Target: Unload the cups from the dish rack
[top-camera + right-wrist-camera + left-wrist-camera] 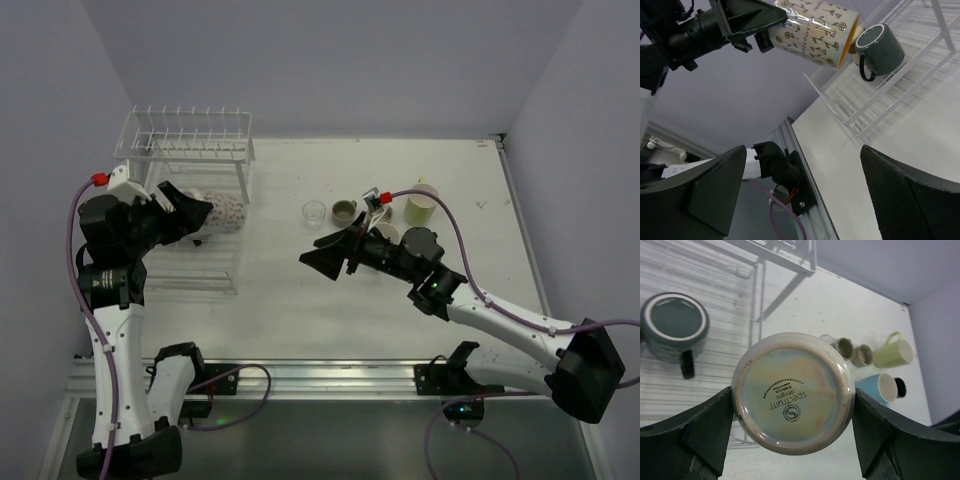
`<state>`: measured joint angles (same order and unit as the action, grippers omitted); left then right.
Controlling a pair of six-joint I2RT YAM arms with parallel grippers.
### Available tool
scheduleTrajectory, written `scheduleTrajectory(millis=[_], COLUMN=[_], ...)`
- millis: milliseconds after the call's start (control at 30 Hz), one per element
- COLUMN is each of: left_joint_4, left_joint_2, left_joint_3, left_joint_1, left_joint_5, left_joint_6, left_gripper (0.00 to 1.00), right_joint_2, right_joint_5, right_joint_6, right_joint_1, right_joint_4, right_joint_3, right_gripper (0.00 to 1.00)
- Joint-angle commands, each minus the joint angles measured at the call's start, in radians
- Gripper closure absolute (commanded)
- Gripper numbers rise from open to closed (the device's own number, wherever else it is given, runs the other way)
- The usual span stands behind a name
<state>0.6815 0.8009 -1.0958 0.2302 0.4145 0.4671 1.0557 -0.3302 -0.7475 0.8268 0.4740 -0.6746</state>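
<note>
Bright, even light from above: shadows soft, faint beneath rack (186, 137). Mild sheen on mug (792, 392) base near rack. Wrist views wide-angle, edges bent — focus sharp.

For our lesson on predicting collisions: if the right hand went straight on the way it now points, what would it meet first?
Probably the dish rack, at its lower tray's end; only table surface lies between. How high the right hand sits is unclear, so it might pass over the wires.
</note>
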Motion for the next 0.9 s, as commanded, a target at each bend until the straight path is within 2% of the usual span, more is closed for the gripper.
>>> scheduleTrajectory(millis=[0, 200, 367, 500, 633, 733, 867], left_joint_4=[-0.233, -0.401, -0.52, -0.603, -0.743, -0.775, -0.846], left_joint_2=[-0.029, -0.045, -0.048, -0.061, -0.077, -0.078, -0.094], left_joint_3=[0.042, 0.115, 0.163, 0.243, 0.321, 0.358, 0.408], left_joint_1=[-0.026, -0.1, -0.179, -0.207, -0.219, -0.262, -0.301], left_joint_5=[0.262, 0.374, 0.408, 0.432, 0.474, 0.481, 0.483], left_joint_6=[0.126, 0.237, 0.284, 0.335, 0.399, 0.421, 0.449], left_gripper=[1.0, 1.0, 1.0, 1.0, 1.0, 1.0, 1.0], right_joint_2=[0.067, 0.18, 0.219, 0.251, 0.282, 0.294, 0.323], right_joint_5=[-0.021, -0.017, 0.022, -0.027, -0.032, -0.038, -0.041], right_joint_6=[-0.056, -0.039, -0.009, 0.001, -0.029, -0.05, -0.116], right_joint_1=[0.014, 0.015, 0.015, 0.015, 0.015, 0.015, 0.015], right_joint_4=[0.196, 0.222, 0.21, 0.234, 0.305, 0.344, 0.493], right_joint_3=[-0.008, -0.077, -0.126, -0.169, -0.177, -0.184, -0.151], right_gripper=[0.02, 0.01, 0.01, 0.01, 0.08, 0.17, 0.29])
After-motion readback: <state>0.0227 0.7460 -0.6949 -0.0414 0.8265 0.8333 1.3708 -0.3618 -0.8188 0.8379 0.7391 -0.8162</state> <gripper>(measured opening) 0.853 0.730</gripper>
